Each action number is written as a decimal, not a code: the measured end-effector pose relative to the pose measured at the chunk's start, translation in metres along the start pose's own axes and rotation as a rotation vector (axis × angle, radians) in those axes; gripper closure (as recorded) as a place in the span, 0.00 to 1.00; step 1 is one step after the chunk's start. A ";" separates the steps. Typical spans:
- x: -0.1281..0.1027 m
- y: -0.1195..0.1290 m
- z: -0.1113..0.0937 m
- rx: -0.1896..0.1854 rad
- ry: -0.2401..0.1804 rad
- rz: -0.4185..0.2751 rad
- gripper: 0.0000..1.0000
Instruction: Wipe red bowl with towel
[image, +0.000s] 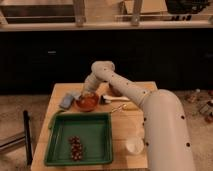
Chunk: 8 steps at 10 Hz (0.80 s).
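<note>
Dark cabinet fronts and a pale counter ledge fill the background of the single camera view. A light wooden desk (127, 125) stands in front of them on a speckled floor.

Toward the far left corner of the desk sits the red bowl (88, 103), upright. Touching its left side lies a grey-blue folded pad (66, 101). A white robot arm (125, 87) reaches in from the right edge of the desk, bends at a rounded elbow above the far edge, and angles down. Its gripper (88, 94) sits right over the bowl, at or just inside the rim. Whether the gripper is apart, together or clamped on cloth cannot be told.

A green tray (57, 145) fills the near left corner and holds a cluster of small dark items (75, 147). A white cup (134, 145) stands near the near edge, right of the tray. A white-handled utensil (113, 98) and a yellowish object (125, 106) lie just right of the bowl.

The step in hand looks like the wipe itself. To do it well, the cloth should stay pressed lightly against the inner wall and sweep round in a circle. Pressure should go downward rather than sideways, or the bowl may slide toward the tray or tip onto the utensil.
</note>
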 end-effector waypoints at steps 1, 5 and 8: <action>0.000 0.009 -0.001 -0.021 0.003 -0.015 1.00; 0.011 0.038 -0.001 -0.114 0.021 -0.035 1.00; 0.036 0.044 -0.018 -0.110 0.047 0.004 1.00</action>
